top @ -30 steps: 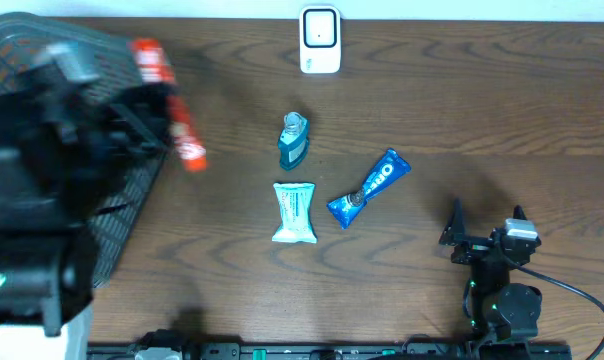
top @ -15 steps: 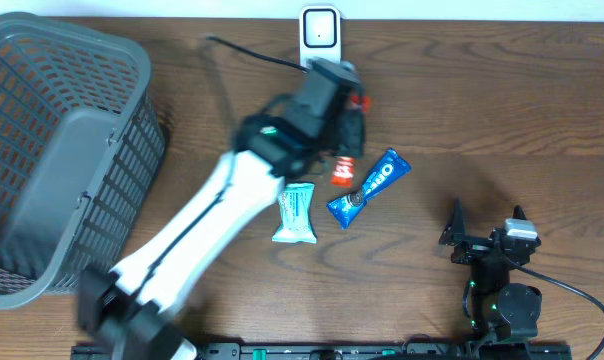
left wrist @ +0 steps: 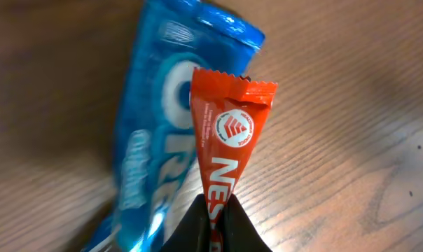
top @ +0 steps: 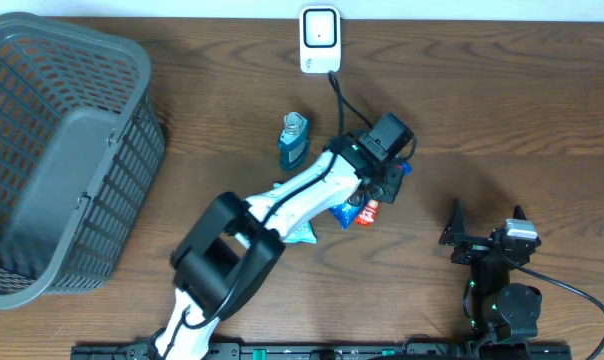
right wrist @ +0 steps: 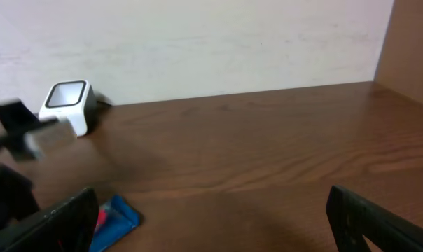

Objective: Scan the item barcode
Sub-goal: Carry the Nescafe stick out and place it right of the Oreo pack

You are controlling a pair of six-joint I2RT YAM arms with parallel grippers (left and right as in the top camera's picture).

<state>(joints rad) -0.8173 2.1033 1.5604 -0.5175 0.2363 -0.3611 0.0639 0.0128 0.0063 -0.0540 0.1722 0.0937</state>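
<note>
My left gripper (top: 372,197) (left wrist: 215,215) is shut on a red snack wrapper (top: 369,211) (left wrist: 229,133) with white lettering. It pinches the wrapper near its middle, and one crimped end points away. The wrapper hangs just over a blue Oreo pack (top: 343,212) (left wrist: 152,147) lying on the wooden table. No barcode shows on the wrapper's visible face. The white scanner (top: 320,40) (right wrist: 66,105) stands at the table's far edge, well behind the wrapper. My right gripper (top: 487,213) (right wrist: 218,224) rests open near the front right, with nothing between its fingers.
A grey mesh basket (top: 62,150) fills the left side. A teal bottle (top: 294,140) stands left of the left arm. A pale blue packet (top: 300,230) lies partly under the arm. The arm's black cable (top: 337,95) runs toward the left gripper.
My left arm has swung from the basket across to the right with the red wrapper, passing before the scanner, and now hangs over the Oreo pack. The right arm has not moved.
</note>
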